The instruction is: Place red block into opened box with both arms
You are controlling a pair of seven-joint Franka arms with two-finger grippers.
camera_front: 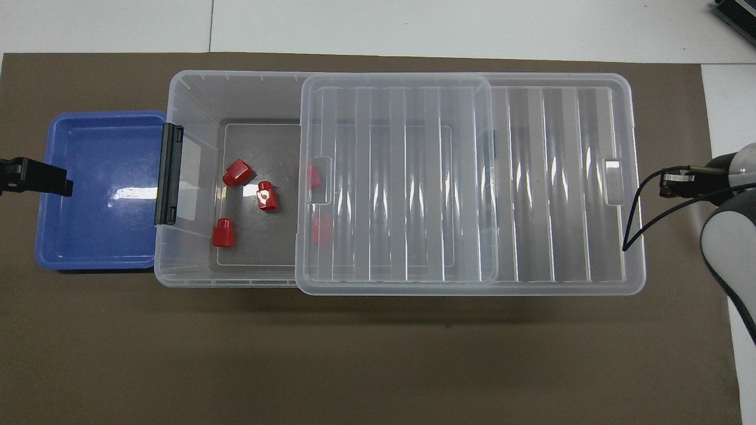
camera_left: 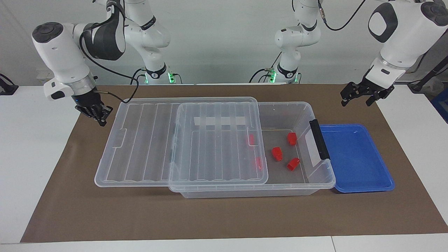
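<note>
- Evidently the loading looks finished: three red blocks (camera_left: 277, 153) lie on the exposed floor of the box (camera_left: 320, 182), toward the end with the black handle (camera_left: 319, 139), and two more show dimly through the clear lid (camera_left: 218, 140), which is slid partway off toward the right arm's end.
- The blue tray (camera_left: 357, 182) beside the handle end holds nothing.
- The right gripper (camera_left: 101, 117) hangs over the brown mat (camera_left: 224, 217) just beside the slid lid's corner — its jaws are closed on nothing.
- The left gripper (camera_left: 357, 98) hovers high above the middle of the tray's outer end, jaws spread wide and empty.
- The step in hand reads as pushing the lid shut. To do it well, the right arm should come down clear of the lid's end before pushing, so no finger clips the lid's overhanging edge.
- The right gripper is well placed: a level push along the lid's length would keep it from riding up on the box rim.
- The mat covers most of the white worktop (camera_left: 31, 147) and lies flat, giving the box a steady seat.
- A plain pale wall stands past the arm bases; cables run down to them, and green lights glow at the feet.
</note>
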